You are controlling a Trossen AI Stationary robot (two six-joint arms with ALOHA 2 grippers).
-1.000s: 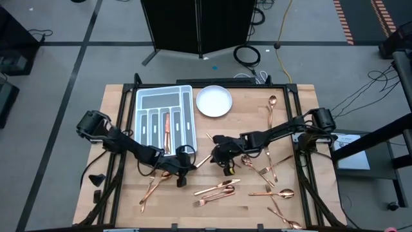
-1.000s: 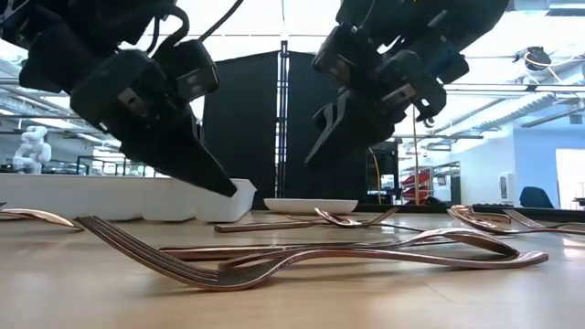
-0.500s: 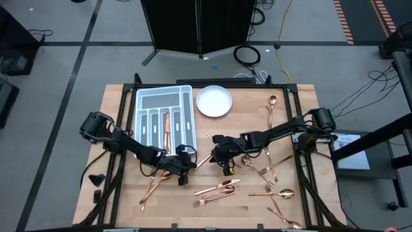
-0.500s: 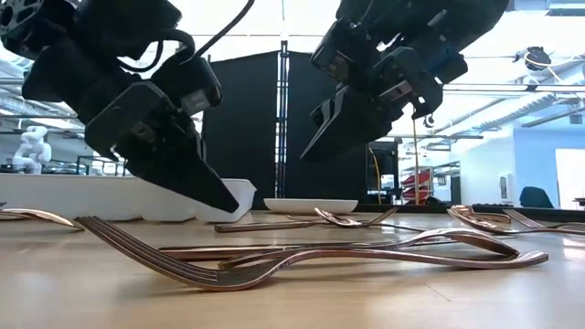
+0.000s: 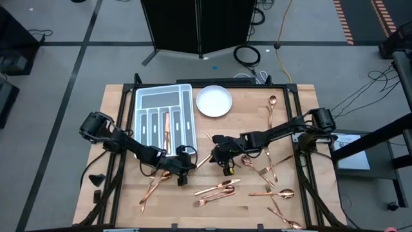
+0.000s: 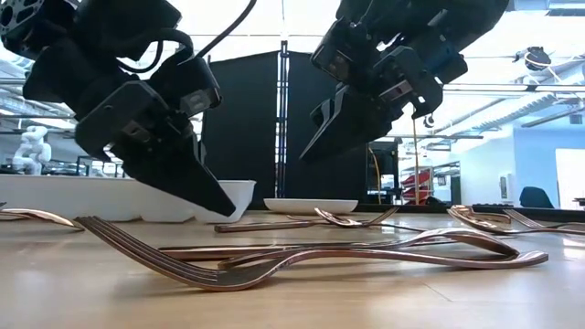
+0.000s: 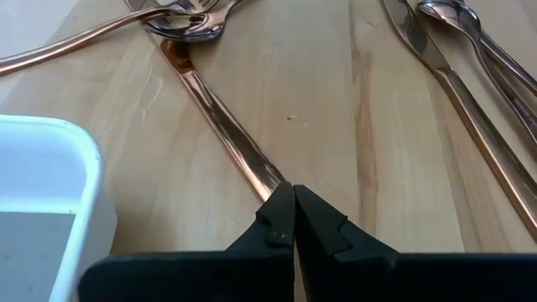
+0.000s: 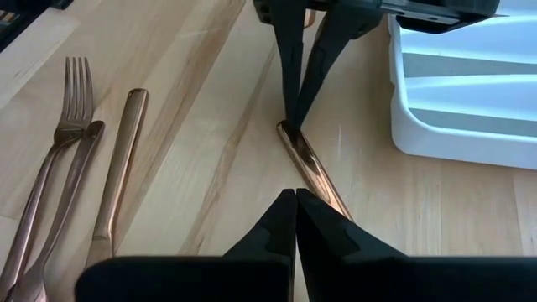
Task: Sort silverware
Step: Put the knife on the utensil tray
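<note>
Copper handle [image 8: 315, 172] between left gripper [image 8: 294, 117] and right gripper [image 8: 295, 195]; both fingers pressed together, empty.

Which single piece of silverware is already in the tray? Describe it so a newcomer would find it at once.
Start at the grey compartmented tray at the table's far left corner, beside the white round plate. In one of its long narrow slots lies a single copper piece, lengthwise. It is the only piece in the tray; all other silverware lies loose on the wood.

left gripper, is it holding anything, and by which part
Nothing is held, as far as shows. The left gripper, jaws shut, has its tips at the handle end of a copper utensil lying flat on the table.
</note>
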